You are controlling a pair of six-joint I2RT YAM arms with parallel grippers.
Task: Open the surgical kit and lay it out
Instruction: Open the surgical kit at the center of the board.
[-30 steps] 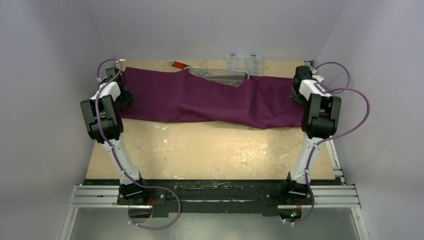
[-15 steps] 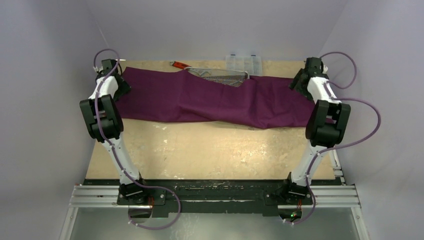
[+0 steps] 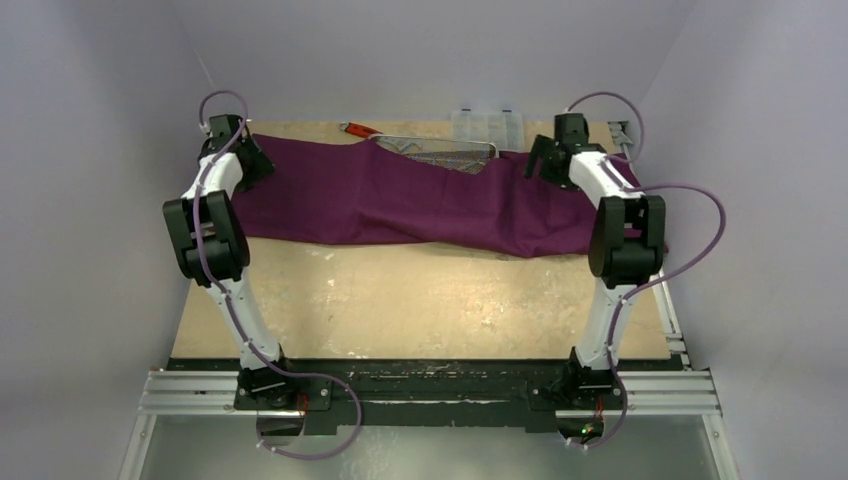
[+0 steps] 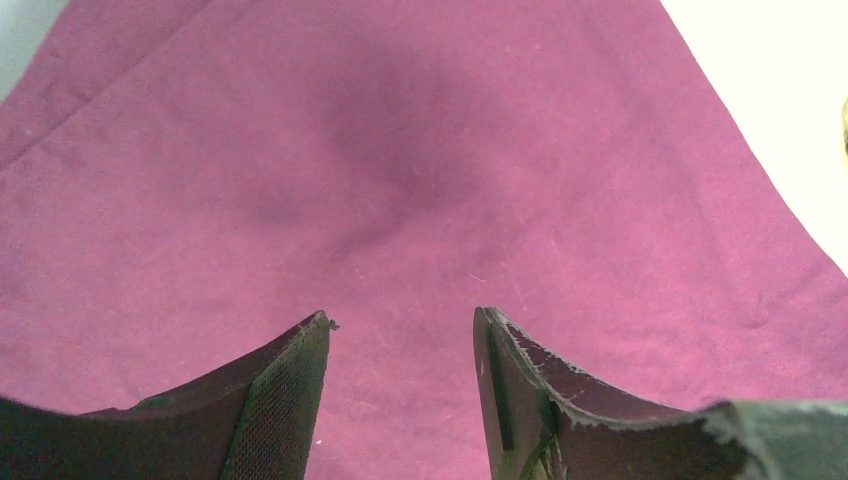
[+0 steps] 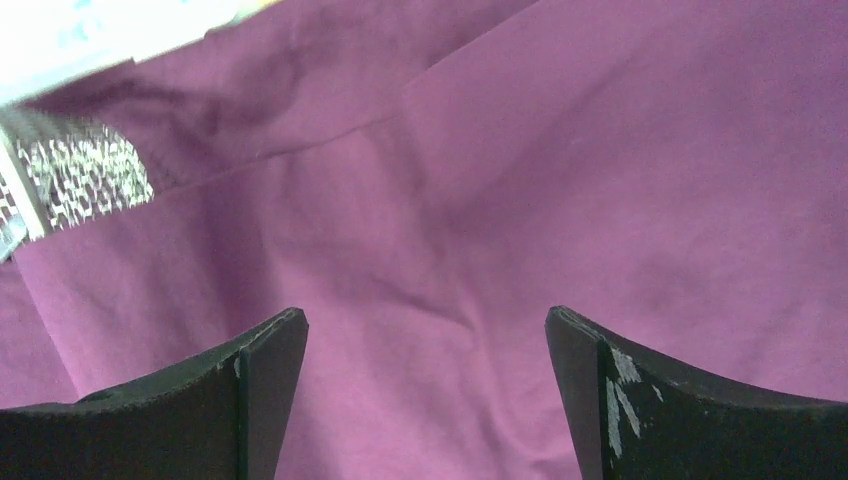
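**Cloth** (image 3: 400,200), dark purple. It lies in one long band across the far half of the desk (image 3: 420,300), beneath both sets of fingers, and is rumpled in the stretch between them.

**Left fingers** (image 4: 290,370). Moderately apart with nothing between them, over the cloth's end. Their wrist view shows smooth cloth below and a wedge of bare desk off to their right. I cannot tell whether the tips touch the fabric.

**Right fingers** (image 5: 265,370). Spread wide and holding nothing, over creased cloth.

**Tray** (image 3: 455,150), silver wire mesh. It sits between the two sets of fingers, nearer the right ones, with cloth draped over its near side. The right wrist view shows a patch of mesh up and left of those fingers. The left wrist view shows none of it.

**Top view only.** A clear box (image 3: 487,124) stands just beyond the tray. A red-handled wrench (image 3: 357,129) lies on the tray's left-finger side.

**Surface and room.** The desk is pale, scuffed wood. The walls (image 3: 420,50) are plain and light. A metal rail (image 3: 680,398) carries the arm bases.
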